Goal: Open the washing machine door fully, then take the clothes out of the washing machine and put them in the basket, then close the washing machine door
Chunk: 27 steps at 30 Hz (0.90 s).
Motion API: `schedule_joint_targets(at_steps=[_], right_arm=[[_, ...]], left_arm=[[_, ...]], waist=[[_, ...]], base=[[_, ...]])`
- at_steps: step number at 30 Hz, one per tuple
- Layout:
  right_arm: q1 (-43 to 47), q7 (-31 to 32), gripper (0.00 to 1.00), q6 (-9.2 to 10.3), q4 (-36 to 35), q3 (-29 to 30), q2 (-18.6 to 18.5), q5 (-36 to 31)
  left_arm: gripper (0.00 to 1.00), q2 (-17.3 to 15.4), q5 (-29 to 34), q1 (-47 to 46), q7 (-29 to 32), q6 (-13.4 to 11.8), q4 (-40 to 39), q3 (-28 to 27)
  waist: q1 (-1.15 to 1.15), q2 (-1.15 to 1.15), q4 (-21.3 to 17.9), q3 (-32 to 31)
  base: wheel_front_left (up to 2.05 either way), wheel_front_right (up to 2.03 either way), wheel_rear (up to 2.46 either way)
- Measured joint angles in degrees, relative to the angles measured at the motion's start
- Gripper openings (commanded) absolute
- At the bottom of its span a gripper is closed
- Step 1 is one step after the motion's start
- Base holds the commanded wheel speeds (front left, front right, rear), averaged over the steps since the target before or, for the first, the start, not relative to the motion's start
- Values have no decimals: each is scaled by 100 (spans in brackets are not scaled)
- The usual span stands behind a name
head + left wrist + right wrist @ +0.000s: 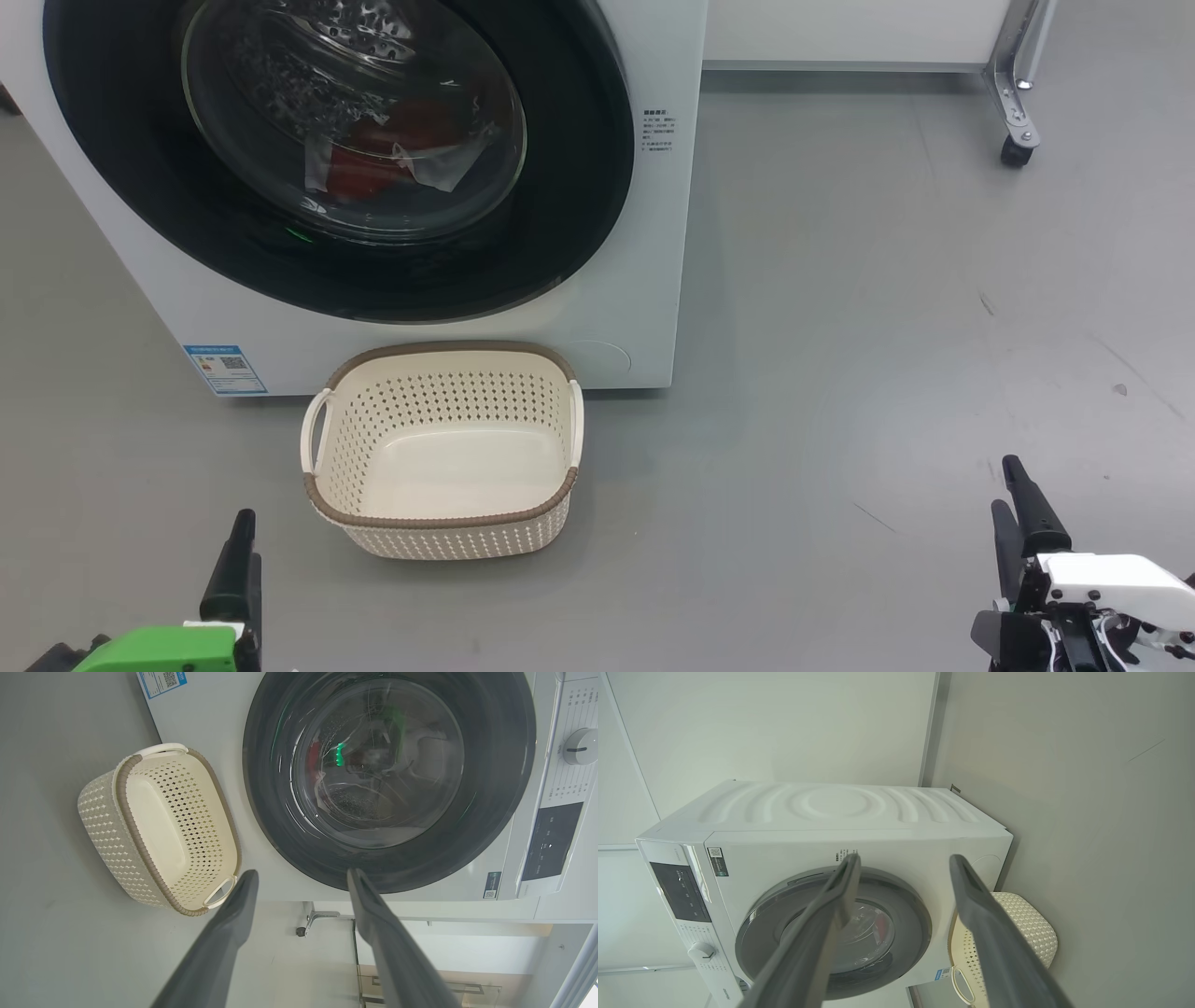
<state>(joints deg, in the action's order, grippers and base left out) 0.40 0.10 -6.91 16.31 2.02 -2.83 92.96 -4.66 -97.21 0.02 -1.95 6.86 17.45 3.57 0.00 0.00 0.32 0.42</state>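
The white washing machine (597,317) stands ahead with its round black-rimmed door (560,187) shut. Red and white clothes (392,154) show through the door's glass bowl. The cream basket (439,518) with a brown rim sits empty on the floor just in front of the machine. My left gripper (245,546) rests low at the left, short of the basket, and the left wrist view shows its jaws open (301,875) with nothing between them. My right gripper (1013,499) sits low at the far right, also open (903,858) and empty. The door (387,779) and basket (126,826) lie ahead of the left fingers.
Grey floor (887,327) spreads to the right of the machine. A metal leg with a caster wheel (1016,149) stands at the back right under a white cabinet. A blue sticker (224,369) marks the machine's lower left corner. The control panel and dial (577,749) sit above the door.
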Motion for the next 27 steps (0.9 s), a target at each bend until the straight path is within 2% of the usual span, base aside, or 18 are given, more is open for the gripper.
schedule_joint_targets(at_steps=[6, 24, 27], right_arm=[[-4, -94, 100, 0, -93, 3, 1, -138], [-113, -402, 100, 60, -591, 65, 9, -513], [-115, -434, 100, 175, -669, 91, 18, -635]], left_arm=[[100, 10, 48, -6, -70, 0, -80, -7], [100, 3, 734, -130, -366, 0, -334, -135], [100, 11, 950, -130, -404, 0, -401, -207]], waist=[[0, 0, 14, 2], [0, 0, 82, -36], [0, 0, 96, -44]], base=[[0, 0, 0], [0, 0, 0], [0, 0, 0]])
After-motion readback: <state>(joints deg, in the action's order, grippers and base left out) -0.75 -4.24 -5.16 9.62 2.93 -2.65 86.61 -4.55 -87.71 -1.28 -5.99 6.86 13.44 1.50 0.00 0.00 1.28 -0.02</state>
